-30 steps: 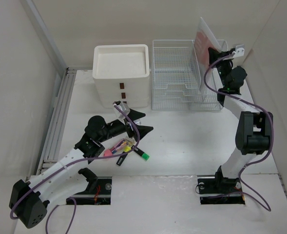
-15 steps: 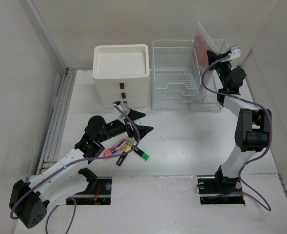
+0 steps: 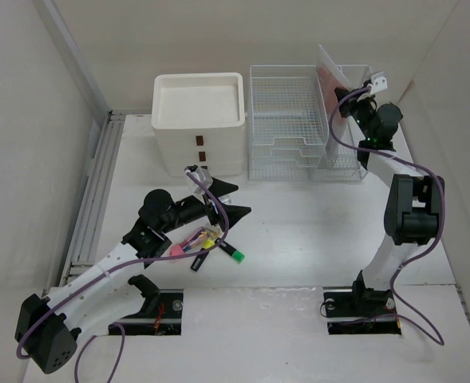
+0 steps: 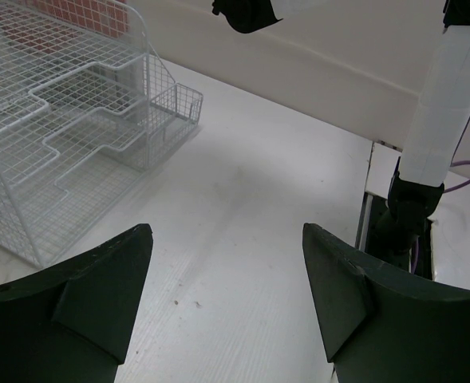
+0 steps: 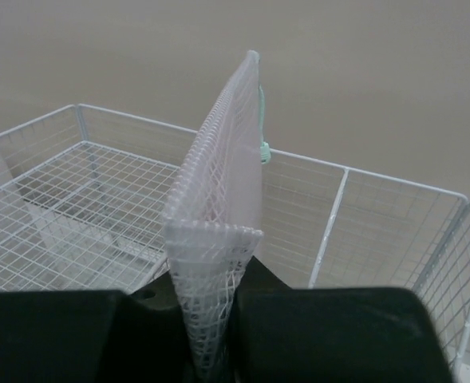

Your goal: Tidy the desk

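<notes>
Nearest the bases, the left claw (image 3: 235, 199) hung released, its jaws spread wide with nothing between them, well above the desk (image 3: 298, 231). A small heap of coloured pens (image 3: 207, 243) lay on the white top just beside it, toward the near edge. The desk itself was a broad, flat, matte white surface that ran from the arm bases to the back wall, bare through its middle.

Farther back stood a white drawer unit (image 3: 199, 120) on the left, with a white wire rack (image 3: 286, 120) just beside it on the right.

At the far right, the right claw (image 5: 216, 335) was clenched on the near side edge of a see-through mesh pouch (image 3: 330, 70). The pouch rose from the jaws on its long axis and leaned a little toward the left in the overhead view; the wrist view saw it edge-on. It was already partly down inside the right end of the rack, whose open top lay beyond and below the claw. It was lined up with the narrow end section, not the wider stepped one.

The right arm was by far the nearer to the rack. The coming move looked to depend on bringing the pouch's edge parallel to the wire dividers and lowering it.
</notes>
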`<act>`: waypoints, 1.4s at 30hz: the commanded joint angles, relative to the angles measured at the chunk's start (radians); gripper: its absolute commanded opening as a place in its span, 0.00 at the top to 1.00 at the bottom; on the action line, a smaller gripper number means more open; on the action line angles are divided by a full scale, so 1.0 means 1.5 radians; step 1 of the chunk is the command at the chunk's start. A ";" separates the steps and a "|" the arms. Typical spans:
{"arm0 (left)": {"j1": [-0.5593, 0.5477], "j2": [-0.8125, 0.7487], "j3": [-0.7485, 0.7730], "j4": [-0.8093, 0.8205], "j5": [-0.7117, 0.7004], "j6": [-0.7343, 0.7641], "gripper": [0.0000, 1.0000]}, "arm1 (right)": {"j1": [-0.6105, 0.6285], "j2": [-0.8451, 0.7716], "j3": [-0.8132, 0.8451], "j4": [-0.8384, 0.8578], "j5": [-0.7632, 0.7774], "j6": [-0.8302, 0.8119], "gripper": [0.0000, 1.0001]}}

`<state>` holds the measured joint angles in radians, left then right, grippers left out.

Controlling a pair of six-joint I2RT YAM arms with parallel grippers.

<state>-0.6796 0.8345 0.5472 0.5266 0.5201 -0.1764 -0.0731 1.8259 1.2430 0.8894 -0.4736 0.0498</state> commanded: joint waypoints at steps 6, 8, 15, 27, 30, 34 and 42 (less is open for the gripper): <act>-0.003 -0.005 0.003 0.034 0.012 -0.003 0.27 | -0.004 -0.006 0.011 -0.018 -0.035 -0.011 0.37; -0.003 -0.011 0.003 0.034 0.012 -0.003 0.27 | -0.004 -0.023 0.004 -0.024 -0.035 -0.011 0.12; -0.003 -0.024 0.003 0.034 0.006 -0.009 0.27 | -0.017 -0.137 -0.039 -0.045 -0.029 -0.005 0.00; -0.003 -0.060 0.048 -0.023 -0.099 -0.029 0.16 | -0.045 -0.369 -0.054 -0.331 0.020 -0.037 0.00; -0.003 -0.078 0.086 -0.078 -0.185 -0.029 0.05 | -0.045 -0.426 -0.011 -0.507 -0.116 -0.074 0.00; -0.003 -0.092 0.127 -0.088 -0.288 -0.062 0.01 | -0.045 -0.446 0.018 -0.656 -0.314 -0.064 0.20; -0.003 -0.094 0.193 -0.196 -0.430 -0.062 0.04 | 0.036 -0.465 -0.062 -0.813 -0.343 -0.123 0.26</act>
<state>-0.6792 0.6910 0.7872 0.3019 0.0147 -0.2855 -0.0708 1.1622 1.2224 -0.2104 -0.9146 -0.0818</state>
